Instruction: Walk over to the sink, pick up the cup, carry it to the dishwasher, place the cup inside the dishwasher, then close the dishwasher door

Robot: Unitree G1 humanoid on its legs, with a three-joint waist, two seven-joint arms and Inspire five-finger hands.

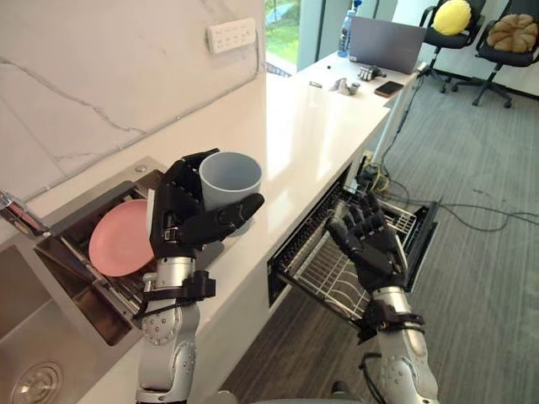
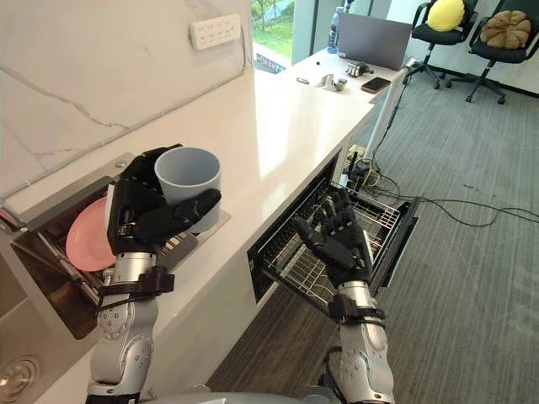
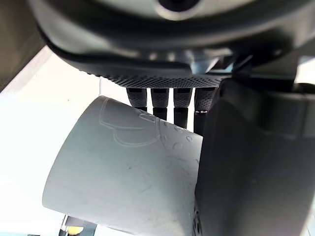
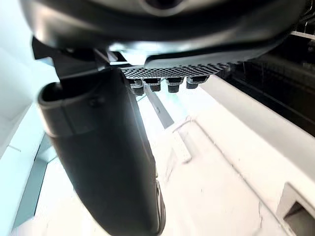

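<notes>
Left eye view: the left hand (image 1: 189, 220) grips the grey cup (image 1: 232, 178), mouth up, above the desk (image 1: 303, 135) near the pink plate (image 1: 122, 236). I would lower it past the desk edge into the dishwasher rack (image 1: 316, 263), where the right hand (image 1: 370, 248) hovers spread and empty, in the way. Left wrist view: fingers (image 3: 160, 96) clamp the cup's wall; keep that squeeze.

Honestly, nothing readable here. The grey cup (image 3: 128, 172) has a faint raised pattern on its side, some curvy outlines and little circles, but I can't make out any letters or numbers in it. The water bottle (image 1: 348, 29) at the far end of the counter (image 1: 303, 126) has a label, but it's way too small to read.
</notes>
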